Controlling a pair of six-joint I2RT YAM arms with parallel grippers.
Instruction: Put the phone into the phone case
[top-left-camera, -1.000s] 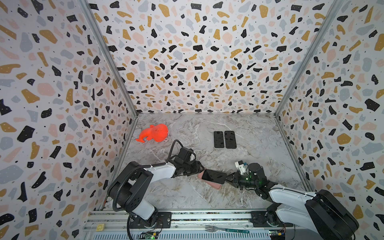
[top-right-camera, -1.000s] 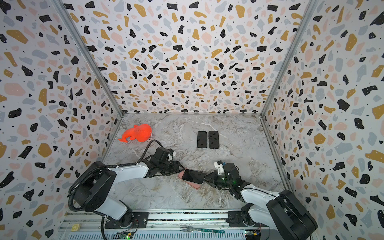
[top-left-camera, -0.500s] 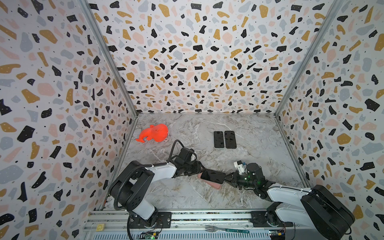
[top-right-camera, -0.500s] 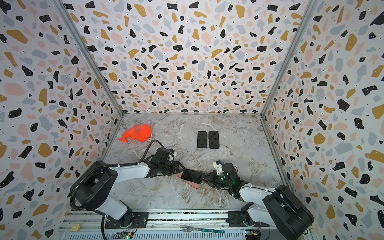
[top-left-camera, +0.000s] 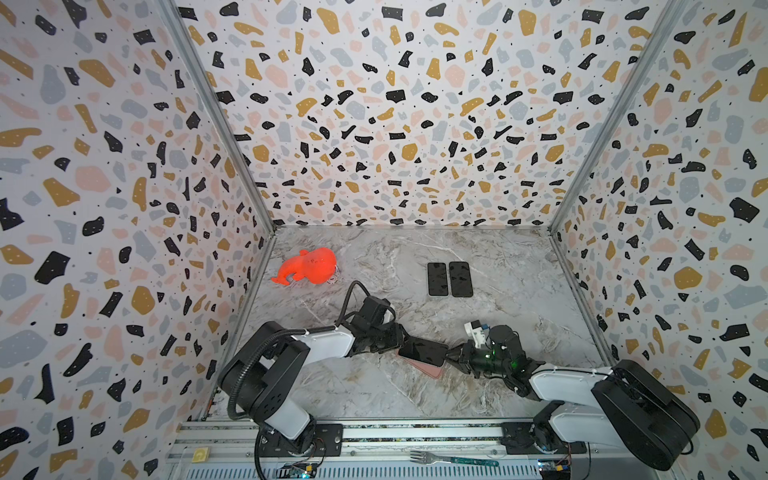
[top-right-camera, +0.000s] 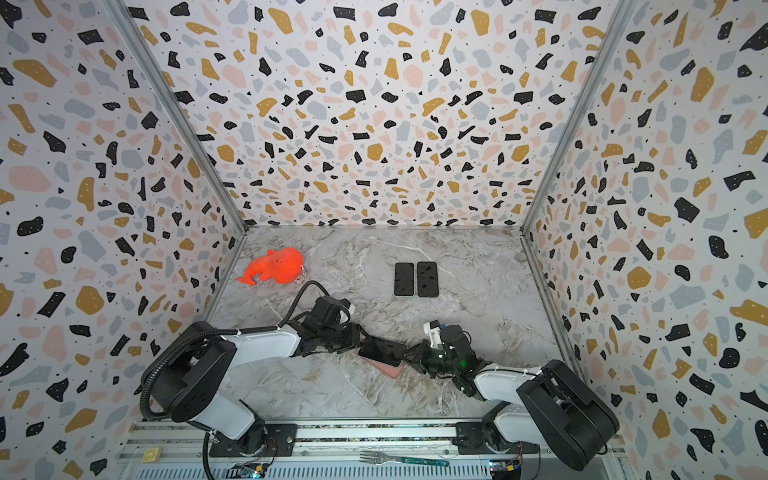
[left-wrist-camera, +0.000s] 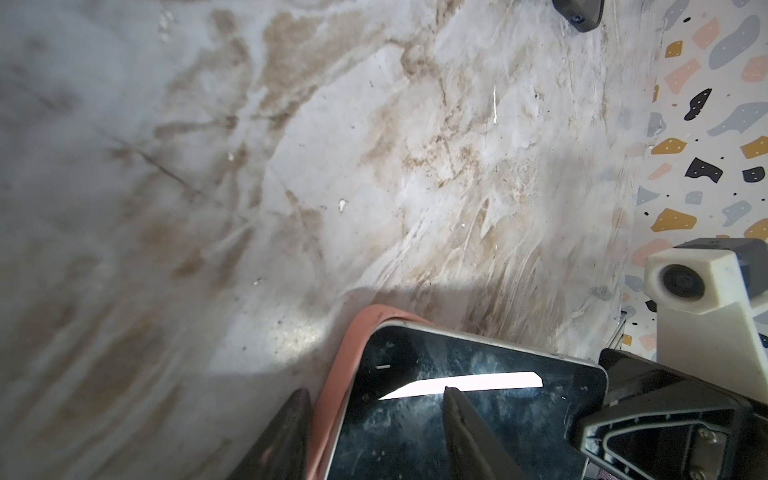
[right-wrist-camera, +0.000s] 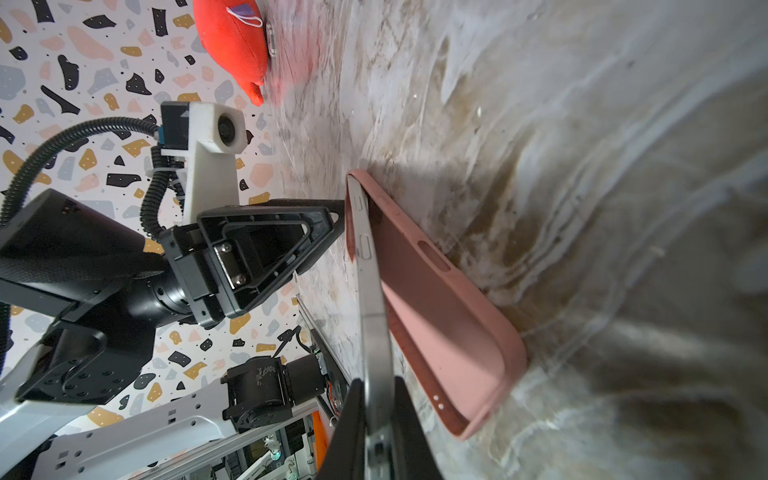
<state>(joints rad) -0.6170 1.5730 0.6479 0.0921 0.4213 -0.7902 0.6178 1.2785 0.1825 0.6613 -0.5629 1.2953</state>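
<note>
The phone (top-left-camera: 424, 350) has its left end in the pink case (top-left-camera: 420, 368), the left gripper (top-left-camera: 402, 340) jaws apart around it, while the right gripper (top-left-camera: 450, 353) clamps the raised, unseated right end.

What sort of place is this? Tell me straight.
Most likely a robot test cell in a lab, not a home: terrazzo-print panels box in a marble-look tabletop on three sides, and two robot arms are mounted on an aluminium rail along its open front.

Phone (right-wrist-camera: 371, 299) edge btwn R fingers (right-wrist-camera: 345, 436), tilted over pink case (right-wrist-camera: 436, 307)
</note>
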